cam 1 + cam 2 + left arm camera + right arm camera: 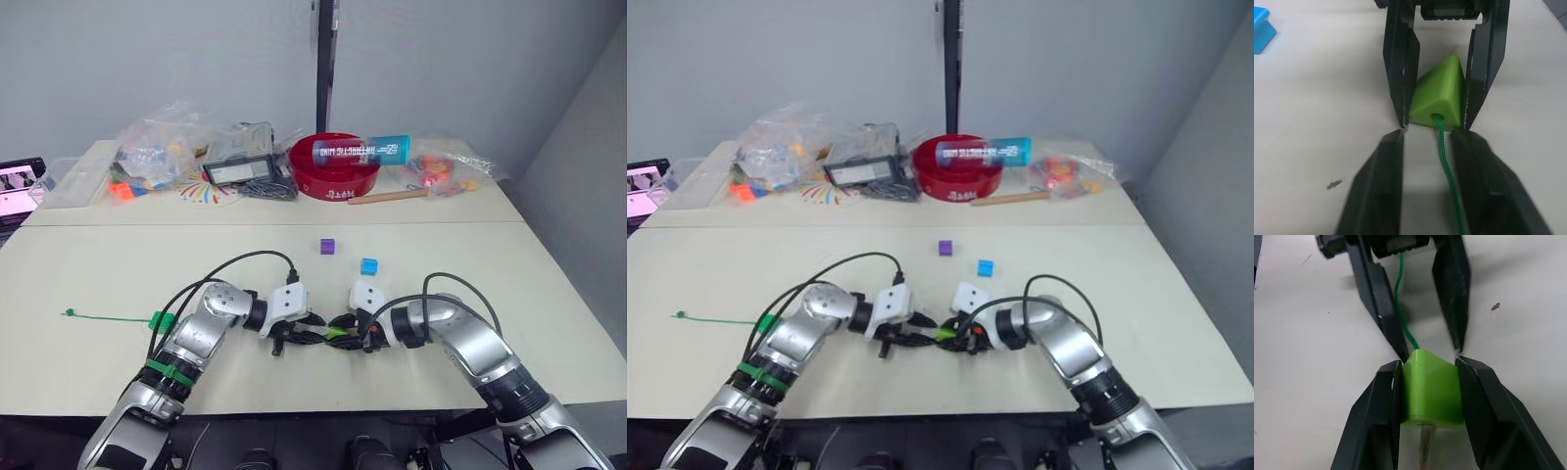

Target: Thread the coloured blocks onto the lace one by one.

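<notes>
At the table's near edge the right gripper (1425, 369) clamps the light green block (1430, 389), the lace (1403, 318) entering its hole; the left gripper (1427, 139) stands open around the lace; purple block (327, 246) and blue block (369, 265) lie beyond.

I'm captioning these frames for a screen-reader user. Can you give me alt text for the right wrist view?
The right gripper clamps a light green block on a pale table, with the green lace entering its far side and the pale stiff tip poking out the near side. Facing it, the left gripper stands open astride the lace.
</notes>
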Controlling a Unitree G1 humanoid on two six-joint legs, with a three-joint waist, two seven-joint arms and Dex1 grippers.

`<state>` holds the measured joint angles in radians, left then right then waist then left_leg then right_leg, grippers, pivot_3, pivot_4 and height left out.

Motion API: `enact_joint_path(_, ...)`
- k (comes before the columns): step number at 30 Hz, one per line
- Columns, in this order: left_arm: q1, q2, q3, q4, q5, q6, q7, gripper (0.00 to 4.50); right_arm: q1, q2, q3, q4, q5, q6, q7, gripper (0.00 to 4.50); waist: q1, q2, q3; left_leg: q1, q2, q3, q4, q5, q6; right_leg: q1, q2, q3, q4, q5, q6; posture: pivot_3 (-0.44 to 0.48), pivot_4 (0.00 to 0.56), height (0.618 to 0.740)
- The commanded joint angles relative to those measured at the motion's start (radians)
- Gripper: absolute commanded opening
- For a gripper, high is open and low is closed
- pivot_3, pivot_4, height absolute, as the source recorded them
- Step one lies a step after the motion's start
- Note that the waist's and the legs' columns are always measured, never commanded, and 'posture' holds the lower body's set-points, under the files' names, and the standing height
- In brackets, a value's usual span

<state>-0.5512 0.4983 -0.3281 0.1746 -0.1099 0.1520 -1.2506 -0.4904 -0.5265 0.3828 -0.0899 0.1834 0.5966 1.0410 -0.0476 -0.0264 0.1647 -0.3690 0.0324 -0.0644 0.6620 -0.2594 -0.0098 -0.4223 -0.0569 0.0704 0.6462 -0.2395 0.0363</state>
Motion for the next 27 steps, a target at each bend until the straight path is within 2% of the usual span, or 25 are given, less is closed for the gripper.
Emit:
enact_joint_path(1,-0.002,0.035,0.027,-0.077,-0.038,0.025,-0.03,3.13,0.009,-0.002,-0.027,-0.03,0.031,0.008,0.006,2.86,0.001,0.0,0.0,0.0,0.0,0.0,0.0,0.0,0.0,0.0,0.0,0.0,0.0,0.0,0.0,0.0,0.15,0.731)
enact_joint_path(2,-0.002,0.041,0.023,-0.086,-0.039,0.029,-0.036,3.47,0.013,-0.01,-0.041,-0.045,0.042,0.014,0.008,3.25,0.002,0.0,0.0,0.0,0.0,0.0,0.0,0.0,0.0,0.0,0.0,0.0,0.0,0.0,0.0,0.0,0.15,0.731)
enact_joint_path(6,-0.007,0.028,0.012,-0.095,-0.039,0.033,-0.036,3.48,0.04,-0.047,-0.103,-0.121,0.093,0.043,0.01,4.49,0.008,0.0,0.0,-0.001,0.0,0.0,0.0,0.0,0.0,0.0,-0.001,0.0,-0.001,0.0,0.0,0.0,0.15,0.731)
enact_joint_path(14,-0.045,-0.062,-0.039,-0.012,-0.014,-0.015,-0.039,3.48,0.187,-0.164,-0.248,-0.347,0.179,0.126,-0.037,4.49,0.014,0.0,0.001,-0.002,-0.001,0.0,0.0,0.0,0.0,0.0,-0.001,0.0,-0.003,0.0,0.0,0.0,0.15,0.731)
enact_joint_path(19,-0.078,-0.107,-0.067,0.097,0.012,-0.076,-0.041,3.48,0.251,-0.165,-0.257,-0.392,0.174,0.142,-0.105,4.49,0.006,-0.001,0.001,-0.002,-0.001,0.0,0.0,0.0,0.0,0.001,0.0,0.0,-0.002,0.0,0.0,0.0,0.15,0.731)
enact_joint_path(26,-0.084,-0.113,-0.098,0.168,0.038,-0.117,-0.082,3.48,0.261,-0.134,-0.215,-0.376,0.146,0.127,-0.171,4.49,0.007,-0.001,0.001,-0.002,-0.001,0.0,0.0,0.0,0.0,0.0,0.0,0.0,-0.002,0.0,0.001,0.0,0.15,0.731)
enact_joint_path(27,-0.082,-0.111,-0.101,0.174,0.043,-0.118,-0.085,3.22,0.259,-0.133,-0.207,-0.366,0.141,0.123,-0.175,4.5,0.007,-0.001,0.001,-0.002,-0.001,0.0,0.0,0.0,0.0,0.001,-0.001,0.0,-0.003,0.0,0.001,0.0,0.15,0.731)
